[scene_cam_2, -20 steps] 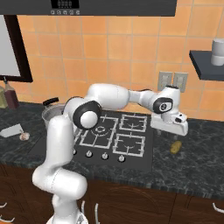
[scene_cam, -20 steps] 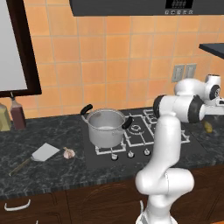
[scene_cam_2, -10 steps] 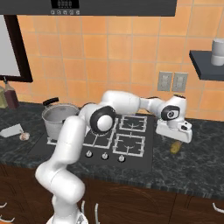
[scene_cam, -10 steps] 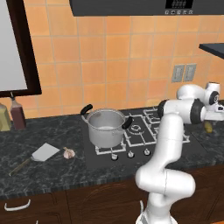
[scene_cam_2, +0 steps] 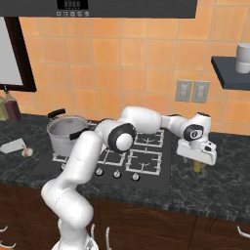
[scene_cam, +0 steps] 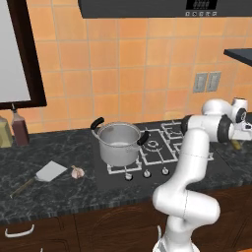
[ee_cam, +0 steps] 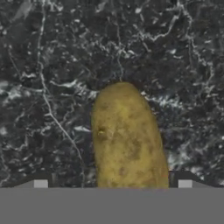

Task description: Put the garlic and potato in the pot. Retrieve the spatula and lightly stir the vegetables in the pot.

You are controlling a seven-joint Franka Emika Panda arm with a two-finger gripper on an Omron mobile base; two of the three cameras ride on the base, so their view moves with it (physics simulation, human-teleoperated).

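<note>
In the left base view the pot (scene_cam: 118, 143) stands on the near left burner of the stove (scene_cam: 162, 150), its two black handles sticking out left and right, and nothing can be made out inside it from here; on the dark counter (scene_cam: 44, 189) to its left the garlic (scene_cam: 77, 172) lies just beside the grey blade of the spatula (scene_cam: 43, 175), whose thin brown handle runs out to the near left, and two bottles (scene_cam: 15, 131) stand against the tiled wall at far left, while the white arm reaches over to the right edge of the picture, where a bit of the yellowish potato (scene_cam: 237, 144) peeks out below the hand. In the right base view the arm stretches right across the stove (scene_cam_2: 132, 161) and the gripper (scene_cam_2: 197, 159) hangs low over the counter to the right of the burners, with the potato (scene_cam_2: 197, 167) directly under it and touching or nearly touching the hand; the pot (scene_cam_2: 66, 135) sits well apart at left, the garlic (scene_cam_2: 27, 152) and spatula (scene_cam_2: 13, 146) beyond it at the left edge. In the hand view the potato (ee_cam: 127, 139) lies lengthwise on the black marbled counter (ee_cam: 52, 87) between the two fingertips (ee_cam: 40, 184), which stand wide on either side of it, not closed on it
</note>
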